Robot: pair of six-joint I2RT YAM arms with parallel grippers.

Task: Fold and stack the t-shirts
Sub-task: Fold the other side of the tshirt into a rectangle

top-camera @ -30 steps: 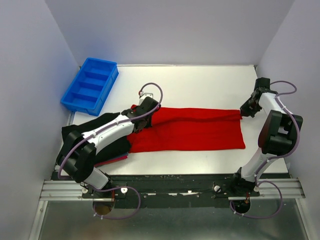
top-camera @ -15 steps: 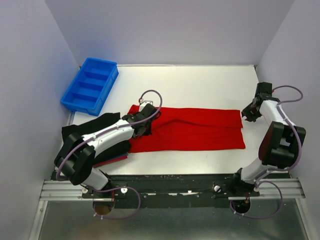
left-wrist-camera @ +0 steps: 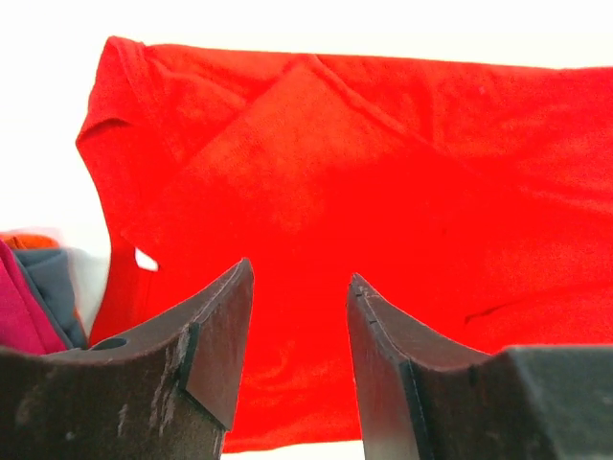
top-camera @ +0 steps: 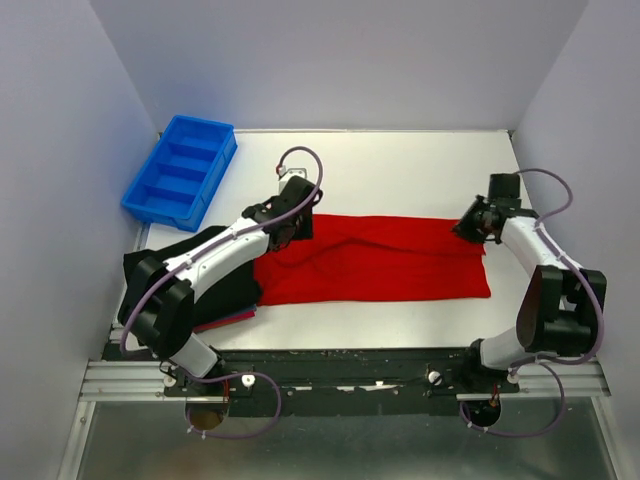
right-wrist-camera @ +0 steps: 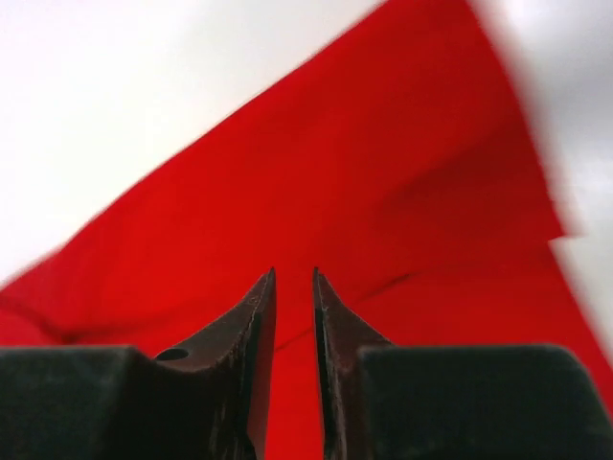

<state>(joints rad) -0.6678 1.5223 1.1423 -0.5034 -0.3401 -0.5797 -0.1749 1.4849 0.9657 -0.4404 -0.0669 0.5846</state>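
Above opposite ends of the red t-shirt (top-camera: 375, 258), the left gripper (left-wrist-camera: 299, 278) hangs parted and empty, the right gripper (right-wrist-camera: 293, 276) barely parted, holding nothing.

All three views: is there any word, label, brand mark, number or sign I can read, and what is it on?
None can be read in any view.
The plain bright red cloth t-shirt shows no print or tag.
The blue plastic compartment bin shows no label.
The white-and-black arms show no legible marking.
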